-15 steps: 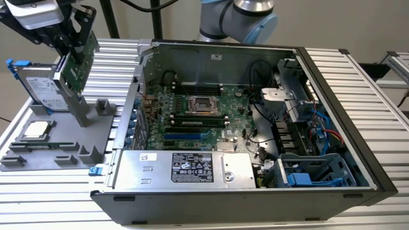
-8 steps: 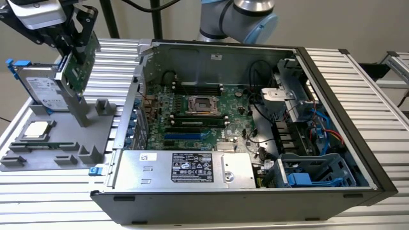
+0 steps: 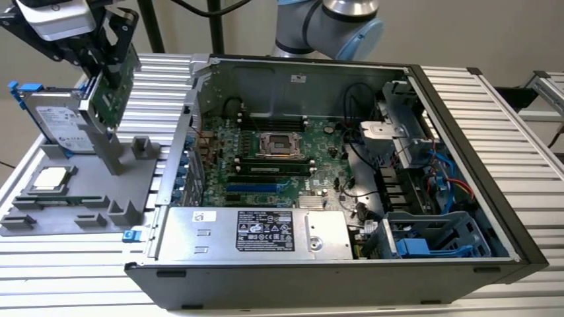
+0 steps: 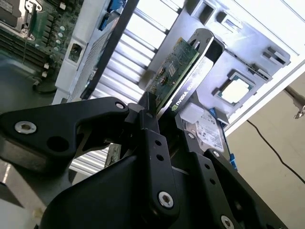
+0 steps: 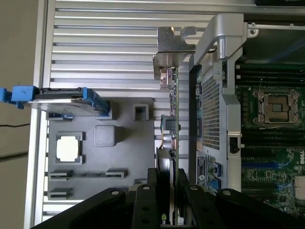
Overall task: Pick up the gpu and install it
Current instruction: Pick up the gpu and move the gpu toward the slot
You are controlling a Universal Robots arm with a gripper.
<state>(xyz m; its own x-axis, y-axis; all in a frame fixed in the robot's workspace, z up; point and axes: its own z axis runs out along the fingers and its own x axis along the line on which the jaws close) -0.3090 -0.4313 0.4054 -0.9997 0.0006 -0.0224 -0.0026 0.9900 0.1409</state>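
The gripper (image 3: 110, 49) clamps the gpu (image 3: 119, 92) upright above the gray tray (image 3: 88, 193)

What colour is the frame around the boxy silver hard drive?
The frame is blue; first wrist view shows it best.

Bright, even room light fills the exterior view. The ribbed desk (image 3: 493, 112) shines pale and shadows fall soft, the deepest shade lying inside the case (image 3: 291, 86) and under its near edge. In the second wrist view the slats and the grey tray (image 4: 252, 52) burn out almost to white, and my jaws stand nearly black against them. A thin glint runs along the dark rim of the gpu (image 4: 174, 67). In the first wrist view the desk glares between dark grooves, while the board (image 5: 271, 124) sits dimmer.
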